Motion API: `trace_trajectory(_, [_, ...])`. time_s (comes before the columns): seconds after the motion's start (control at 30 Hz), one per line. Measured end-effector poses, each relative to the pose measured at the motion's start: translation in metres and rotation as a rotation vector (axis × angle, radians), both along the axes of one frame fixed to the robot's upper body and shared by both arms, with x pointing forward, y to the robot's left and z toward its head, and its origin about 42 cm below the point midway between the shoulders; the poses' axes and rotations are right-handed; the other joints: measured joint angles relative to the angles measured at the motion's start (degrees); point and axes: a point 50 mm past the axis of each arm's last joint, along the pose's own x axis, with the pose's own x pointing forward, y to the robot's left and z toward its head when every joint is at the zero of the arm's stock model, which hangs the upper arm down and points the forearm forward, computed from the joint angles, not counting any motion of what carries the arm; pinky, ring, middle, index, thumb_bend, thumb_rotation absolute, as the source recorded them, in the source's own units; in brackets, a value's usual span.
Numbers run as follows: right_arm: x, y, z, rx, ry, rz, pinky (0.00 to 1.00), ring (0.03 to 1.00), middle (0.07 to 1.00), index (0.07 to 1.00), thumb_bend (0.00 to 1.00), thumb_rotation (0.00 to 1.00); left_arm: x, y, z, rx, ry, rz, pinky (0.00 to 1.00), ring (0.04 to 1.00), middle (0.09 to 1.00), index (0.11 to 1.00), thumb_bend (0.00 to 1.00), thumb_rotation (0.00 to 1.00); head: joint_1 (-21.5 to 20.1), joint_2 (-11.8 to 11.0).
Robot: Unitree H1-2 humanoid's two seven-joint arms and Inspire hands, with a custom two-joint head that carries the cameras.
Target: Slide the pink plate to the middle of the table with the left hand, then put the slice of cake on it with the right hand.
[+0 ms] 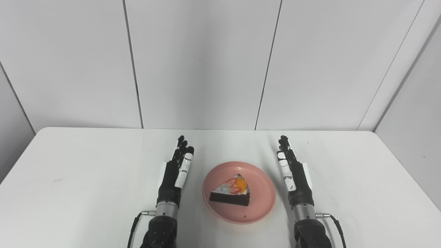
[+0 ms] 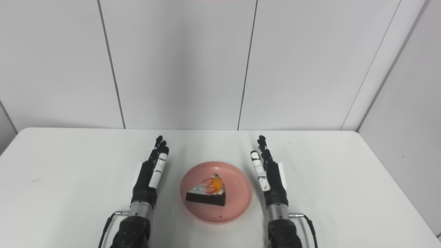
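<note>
Left eye view shows the triangular slice of dark chocolate cake with white icing and orange and red fruit on top (image 1: 230, 193) lying flat inside the round, shallow pink plate (image 1: 262, 203), which sits at the middle of the white worktop (image 1: 75, 172), near its front edge. Both steps look done, judging by that arrangement. The left robot hand (image 1: 175, 172) stands just beside the plate on one side and the right robot hand (image 1: 293, 172) on the other, each apart from the rim, fingers straight and spread, holding nothing, probably parked clear. No brand, label or writing seems readable anywhere, though fine marks would be lost at this range.
</note>
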Motion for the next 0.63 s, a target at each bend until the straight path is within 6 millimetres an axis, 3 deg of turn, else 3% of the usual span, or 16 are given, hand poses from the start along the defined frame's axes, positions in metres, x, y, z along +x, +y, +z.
trace_trajectory(0.27, [-0.0006, -0.0005, -0.0015, 0.004, 0.014, 0.012, 0.94, 0.950, 0.954, 0.953, 0.70, 1.00, 0.0006, 0.0009, -0.0008, -0.020, 0.013, 0.003, 1.00, 0.975, 0.973, 0.975, 0.62, 0.89, 0.0, -0.1])
trace_trajectory(0.63, [0.0002, -0.0008, -0.0029, 0.005, 0.026, 0.012, 0.94, 0.949, 0.946, 0.937, 0.75, 1.00, 0.0013, -0.0002, -0.0016, -0.025, 0.022, -0.002, 1.00, 0.968, 0.965, 0.977, 0.63, 0.90, 0.0, -0.4])
